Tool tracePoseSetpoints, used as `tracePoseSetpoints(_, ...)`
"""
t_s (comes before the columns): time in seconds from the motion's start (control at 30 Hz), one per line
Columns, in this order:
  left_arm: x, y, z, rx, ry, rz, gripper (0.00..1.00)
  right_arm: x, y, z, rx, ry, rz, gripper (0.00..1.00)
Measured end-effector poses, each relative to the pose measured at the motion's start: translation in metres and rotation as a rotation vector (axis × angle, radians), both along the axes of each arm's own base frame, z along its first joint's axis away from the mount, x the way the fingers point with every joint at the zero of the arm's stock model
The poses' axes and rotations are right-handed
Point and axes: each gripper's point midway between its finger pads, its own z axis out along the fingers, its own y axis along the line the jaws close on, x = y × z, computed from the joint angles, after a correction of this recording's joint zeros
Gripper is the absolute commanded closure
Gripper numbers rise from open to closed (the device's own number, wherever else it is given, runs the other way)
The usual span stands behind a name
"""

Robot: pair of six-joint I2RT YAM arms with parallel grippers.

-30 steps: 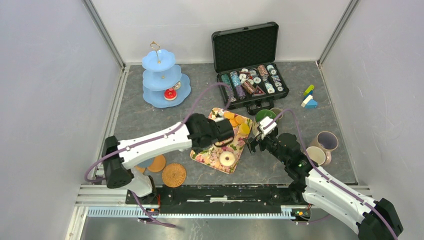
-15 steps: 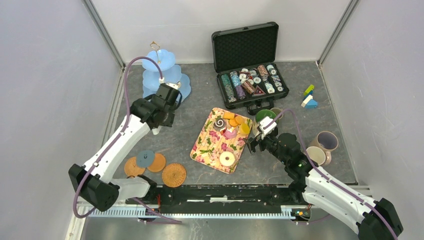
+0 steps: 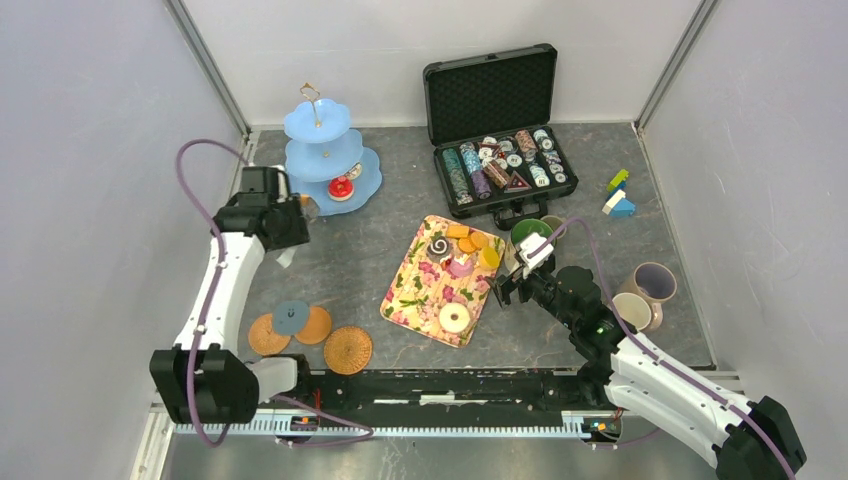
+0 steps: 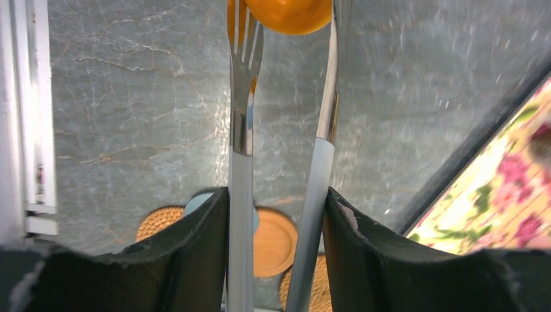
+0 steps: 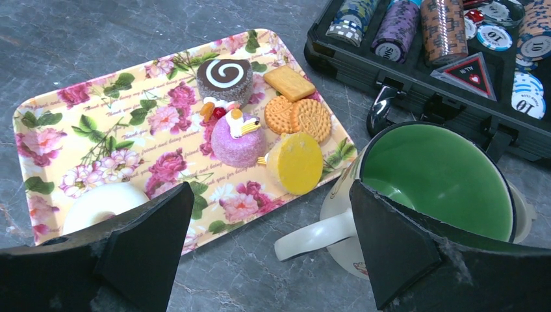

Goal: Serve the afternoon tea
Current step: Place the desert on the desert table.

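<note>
My left gripper (image 3: 285,216) is shut on a pair of metal tongs (image 4: 242,162), and an orange biscuit (image 4: 281,12) is pinched at their tips. It hovers just left of the blue tiered stand (image 3: 318,160), whose bottom tier holds a red donut (image 3: 341,188). The floral tray (image 5: 97,149) carries a swirl cake (image 5: 224,75), a pink cake (image 5: 234,140), biscuits (image 5: 299,117), a yellow round piece (image 5: 295,162) and a white donut (image 5: 97,205). My right gripper (image 5: 273,253) stands open above the table, between the tray and the green-lined mug (image 5: 435,175).
Woven coasters (image 3: 347,350) and a blue disc (image 3: 291,317) lie at the near left. An open case of poker chips (image 3: 500,150) sits behind the tray. Two more mugs (image 3: 650,282) stand at the right, with coloured blocks (image 3: 618,195) beyond them.
My left arm has swung from over the tray to the far left beside the tiered stand, carrying the tongs and orange biscuit. The right arm has not moved.
</note>
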Motion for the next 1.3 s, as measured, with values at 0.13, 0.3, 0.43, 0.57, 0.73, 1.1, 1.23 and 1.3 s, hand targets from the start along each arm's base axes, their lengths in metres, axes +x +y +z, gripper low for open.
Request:
tracePoseSetpoints(0.13,0.017,0.030,-0.001,-0.115,-0.082,0.159,0.60,-0.002,0.004,0.001,0.014,0.003,0.020,0.02)
tracePoseSetpoints(0.3,0.065,0.056,-0.016,-0.329,-0.206,0.339,0.60,-0.004,0.006,0.003,0.023,0.004,0.035,0.02)
tracePoseSetpoints(0.43,0.084,0.061,-0.027,-0.395,-0.220,0.377,0.61,-0.004,0.007,0.005,0.029,0.000,0.037,0.02)
tracePoseSetpoints(0.57,0.105,0.067,-0.044,-0.473,-0.225,0.424,0.60,-0.004,0.007,0.004,0.028,0.000,0.037,0.02)
tracePoseSetpoints(0.73,0.123,0.071,-0.054,-0.520,-0.223,0.430,0.61,-0.004,0.007,0.001,0.022,0.009,0.037,0.02)
tracePoseSetpoints(1.1,0.138,0.063,-0.056,-0.588,-0.235,0.391,0.62,-0.003,0.008,-0.003,0.013,0.021,0.036,0.02)
tracePoseSetpoints(1.23,0.139,0.065,-0.053,-0.578,-0.245,0.398,0.61,-0.003,0.008,-0.004,0.012,0.022,0.036,0.02)
tracePoseSetpoints(1.3,0.138,0.067,-0.049,-0.566,-0.256,0.405,0.61,-0.003,0.008,-0.004,0.012,0.022,0.036,0.02)
